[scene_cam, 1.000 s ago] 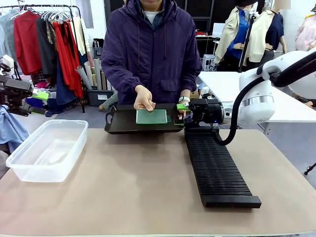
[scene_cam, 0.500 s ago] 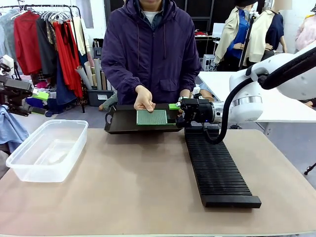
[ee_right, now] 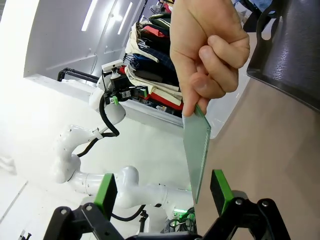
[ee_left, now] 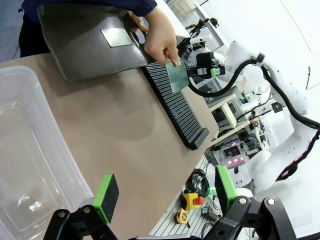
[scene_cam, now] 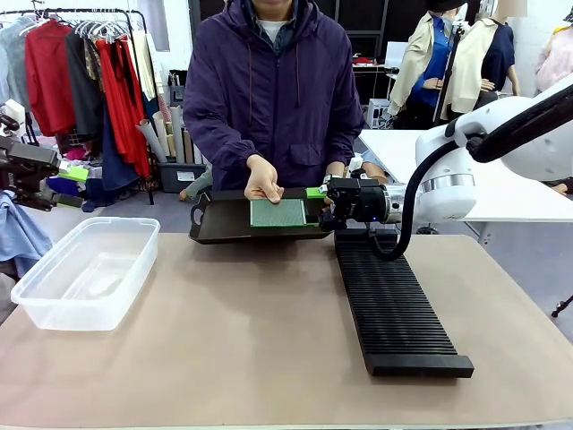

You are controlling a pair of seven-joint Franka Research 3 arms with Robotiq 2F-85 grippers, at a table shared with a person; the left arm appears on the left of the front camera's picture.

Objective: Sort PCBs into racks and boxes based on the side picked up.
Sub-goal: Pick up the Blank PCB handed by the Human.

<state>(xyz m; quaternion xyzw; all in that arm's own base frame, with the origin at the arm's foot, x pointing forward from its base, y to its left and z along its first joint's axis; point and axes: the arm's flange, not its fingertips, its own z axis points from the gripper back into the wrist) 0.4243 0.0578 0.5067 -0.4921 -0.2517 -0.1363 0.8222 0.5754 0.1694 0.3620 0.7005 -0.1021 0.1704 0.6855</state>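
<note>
A person's hand (scene_cam: 262,183) holds one green PCB (scene_cam: 277,212) upright over the dark tray (scene_cam: 219,224). My right gripper (scene_cam: 316,206) is at the board's right edge, open. In the right wrist view the PCB (ee_right: 197,147) hangs from the hand (ee_right: 210,55), and its lower end dips between the spread fingers of the right gripper (ee_right: 163,192), closer to one pad (ee_right: 219,190). Another PCB (ee_left: 116,37) lies flat in the tray (ee_left: 75,55). The black rack (scene_cam: 394,305) runs along the table's right side. The clear box (scene_cam: 85,269) stands at the left. My left gripper (ee_left: 165,190) hangs open above the box (ee_left: 25,150).
The person stands at the far side behind the tray. A clothes rail is at the back left, and a white table at the back right. Bare brown tabletop (scene_cam: 242,331) lies between box and rack.
My right gripper has slid left along the tray's edge until its fingers are at the held PCB. The hand has kept the board nearly still.
</note>
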